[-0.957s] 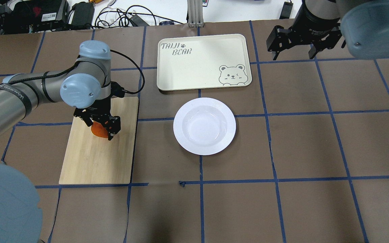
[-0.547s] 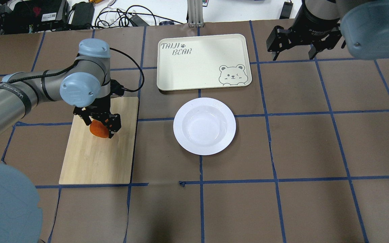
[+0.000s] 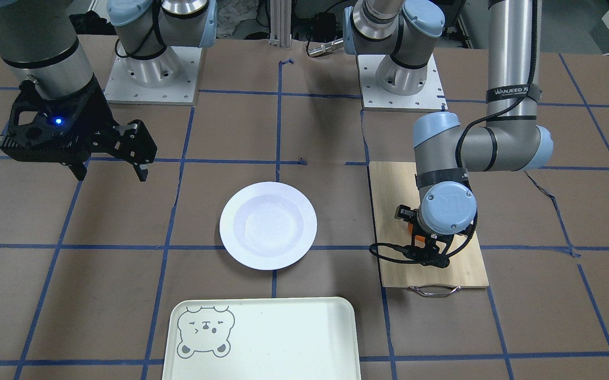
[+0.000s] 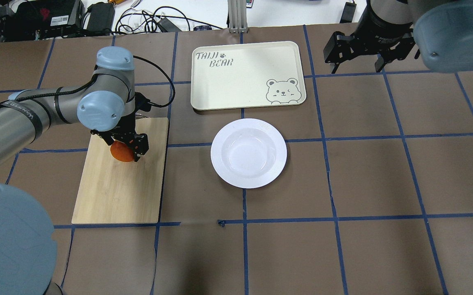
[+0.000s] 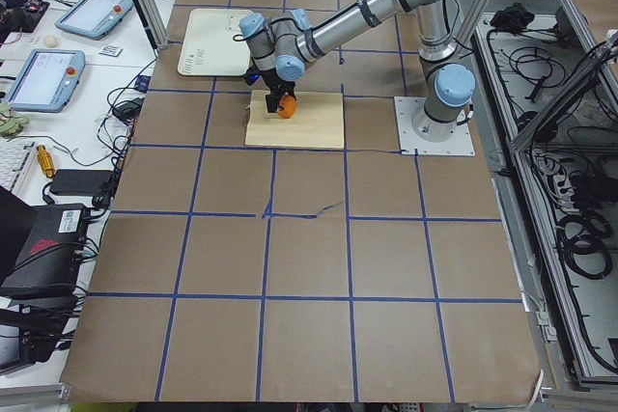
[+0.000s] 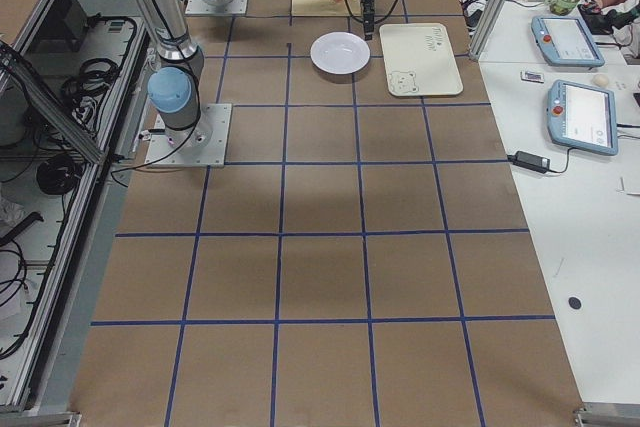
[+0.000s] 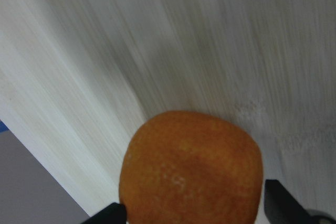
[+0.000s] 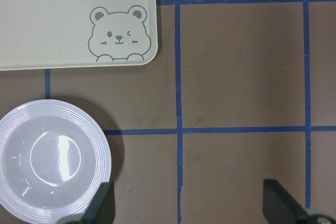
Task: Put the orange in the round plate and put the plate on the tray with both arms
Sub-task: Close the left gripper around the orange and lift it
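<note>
The orange [image 4: 121, 153] sits between the black fingers of my left gripper [image 4: 124, 150], which is open around it over the far part of the bamboo board. The left wrist view shows the orange [image 7: 191, 169] filling the lower frame, with a fingertip at each side and the board blurred behind. In the front-facing view the wrist hides most of the fruit. The round plate [image 4: 217, 153] lies empty mid-table, white and glossy, and also appears as the plate [image 3: 228, 227] from the front. The cream tray [image 4: 244, 78] with the bear face lies just beyond it. My right gripper [image 4: 355, 57] hangs open at the far right, above bare table.
The bamboo cutting board [image 4: 113, 192] with a metal handle lies left of the plate. Brown table covering with blue tape lines spreads all around. Cables and equipment line the far edge. Both arm bases [image 3: 151, 74] stand at the robot's side.
My left gripper has shifted a little toward the far end of the board, with the orange still between its open fingers. The right gripper, the plate and the tray have stayed put.
</note>
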Tool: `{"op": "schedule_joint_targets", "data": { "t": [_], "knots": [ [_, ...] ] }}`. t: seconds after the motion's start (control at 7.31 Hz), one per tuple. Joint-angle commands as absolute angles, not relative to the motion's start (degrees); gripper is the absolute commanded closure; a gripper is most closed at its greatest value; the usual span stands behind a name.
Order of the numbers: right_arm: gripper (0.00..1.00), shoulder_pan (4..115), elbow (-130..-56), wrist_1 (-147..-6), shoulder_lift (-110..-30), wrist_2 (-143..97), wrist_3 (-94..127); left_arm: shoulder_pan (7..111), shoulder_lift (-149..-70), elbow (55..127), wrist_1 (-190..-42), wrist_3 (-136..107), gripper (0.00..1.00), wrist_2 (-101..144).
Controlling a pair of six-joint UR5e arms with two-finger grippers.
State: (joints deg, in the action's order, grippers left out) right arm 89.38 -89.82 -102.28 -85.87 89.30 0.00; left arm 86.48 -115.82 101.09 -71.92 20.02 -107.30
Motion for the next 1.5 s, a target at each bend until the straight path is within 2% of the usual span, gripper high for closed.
{"op": "schedule_joint_targets", "data": {
  "t": [0.0,0.14,0.27,0.55,0.82,1.09,1.37],
  "knots": [
    [0.0,89.47,-89.82,-102.22,-85.87,89.3,0.0,85.34,-116.98,100.02,-70.49,19.95,0.0,-106.79],
    [0.0,89.47,-89.82,-102.22,-85.87,89.3,0.0,85.25,-117.24,99.76,-69.44,19.95,0.0,-106.7],
    [0.0,89.47,-89.82,-102.22,-85.87,89.3,0.0,85.17,-117.25,99.76,-68.74,19.95,0.17,-106.61],
    [0.0,89.47,-89.91,-102.13,-85.87,89.3,0.0,83.86,-117.51,99.84,-67.5,20.3,0.25,-106.7],
    [0.0,89.56,-89.91,-102.13,-85.87,89.3,0.0,82.27,-117.69,99.76,-67.41,20.57,0.61,-106.61],
    [0.0,89.56,-89.91,-102.13,-85.87,89.3,0.0,82.53,-116.29,99.76,-67.85,19.0,0.68,-103.82],
    [0.0,89.56,-89.91,-102.13,-85.87,89.3,0.0,84.72,-114.79,98.09,-71.08,16.36,0.69,-100.46]
  ]
}}
